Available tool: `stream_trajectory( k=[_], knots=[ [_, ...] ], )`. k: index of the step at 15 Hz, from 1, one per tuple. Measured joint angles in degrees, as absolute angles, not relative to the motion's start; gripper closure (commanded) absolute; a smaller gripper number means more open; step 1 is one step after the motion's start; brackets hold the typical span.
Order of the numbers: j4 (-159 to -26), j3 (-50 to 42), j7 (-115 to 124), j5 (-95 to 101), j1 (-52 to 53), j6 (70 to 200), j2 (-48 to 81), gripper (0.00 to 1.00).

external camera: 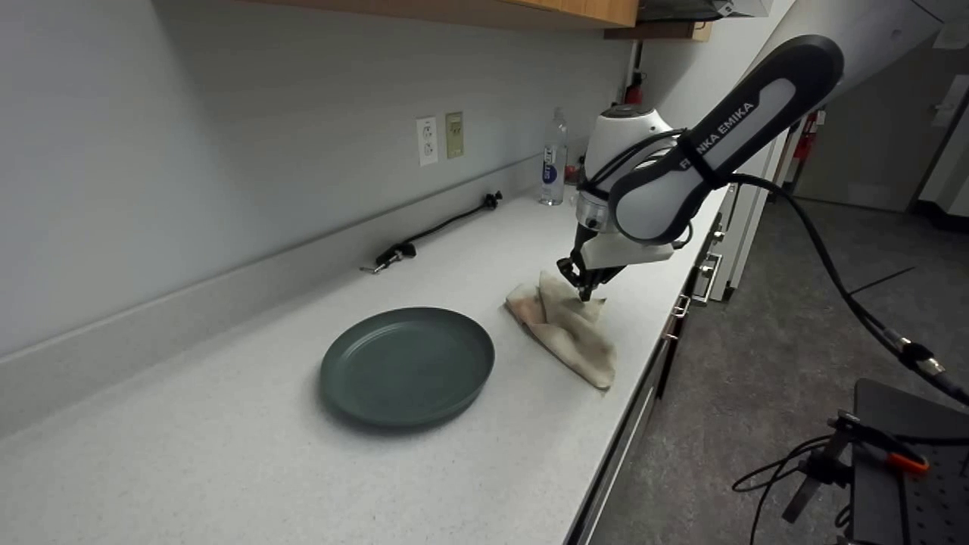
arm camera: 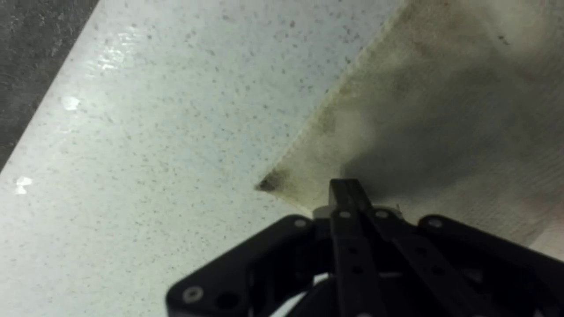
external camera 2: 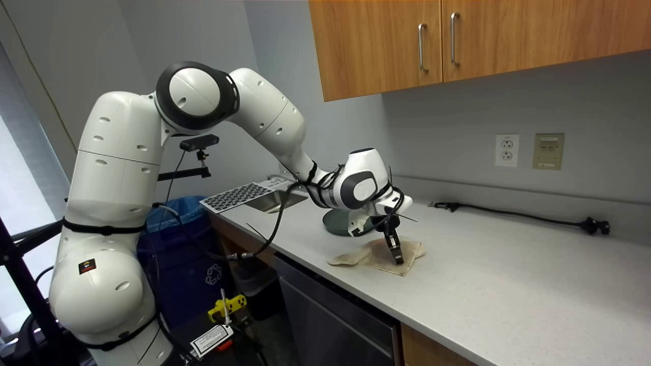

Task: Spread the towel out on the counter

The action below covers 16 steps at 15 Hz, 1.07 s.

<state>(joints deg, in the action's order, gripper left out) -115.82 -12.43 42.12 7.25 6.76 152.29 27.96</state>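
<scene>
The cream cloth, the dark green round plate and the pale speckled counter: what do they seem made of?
Cream cloth towel: fabric, perhaps cotton; matte, with folds and fine ribbing in the wrist view.
Dark green round plate: plastic or ceramic, unclear which; smooth, evenly coloured, dull.
Pale speckled counter: possibly laminate or stone composite; smooth, dark-flecked, glossy highlights.

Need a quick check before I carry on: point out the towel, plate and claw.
Towel (external camera: 566, 329): in an exterior view, middle of the cloth.
Plate (external camera: 407, 367): in an exterior view, flat middle.
Claw (arm camera: 351, 193): wrist view, at its shut tips.
</scene>
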Motion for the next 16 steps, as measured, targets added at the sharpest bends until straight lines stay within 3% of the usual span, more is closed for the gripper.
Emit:
stream_trajectory(
  k=[16],
  knots=[
    [-115.89, -15.05, 45.84, 4.99, 5.81, 152.23, 29.34, 1.0]
  ],
)
